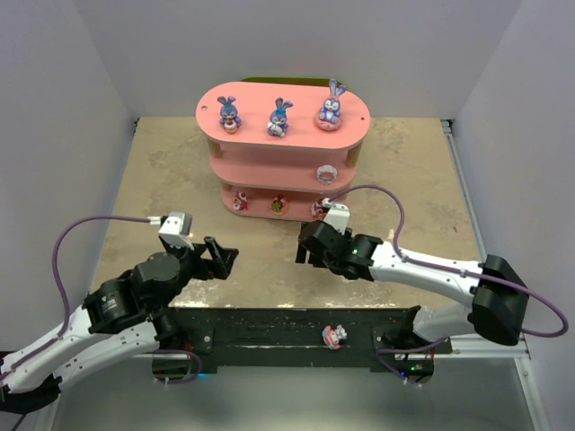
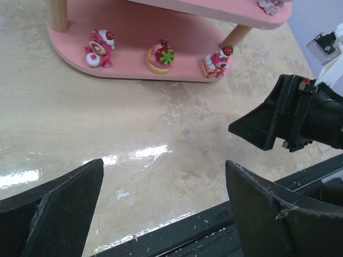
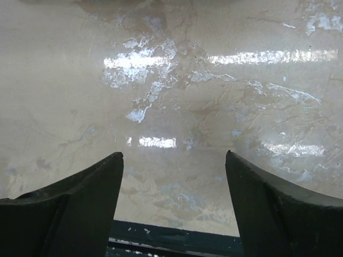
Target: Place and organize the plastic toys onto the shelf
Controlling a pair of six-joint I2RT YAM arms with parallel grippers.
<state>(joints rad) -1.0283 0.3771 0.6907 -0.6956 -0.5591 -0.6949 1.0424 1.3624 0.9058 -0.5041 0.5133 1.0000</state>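
Where the table (image 1: pixel 153 171) ends at the far wall, the shelf (image 1: pixel 254 106) stands, three bunnies (image 1: pixel 279 118) on top and small figures (image 2: pixel 159 57) on the lower boards. The left gripper (image 1: pixel 223 258) and right gripper (image 1: pixel 304 251) hover over the tabletop, jaws apart, empty. One toy (image 1: pixel 334 337) lies on the black rail (image 1: pixel 269 325) between the arm bases.
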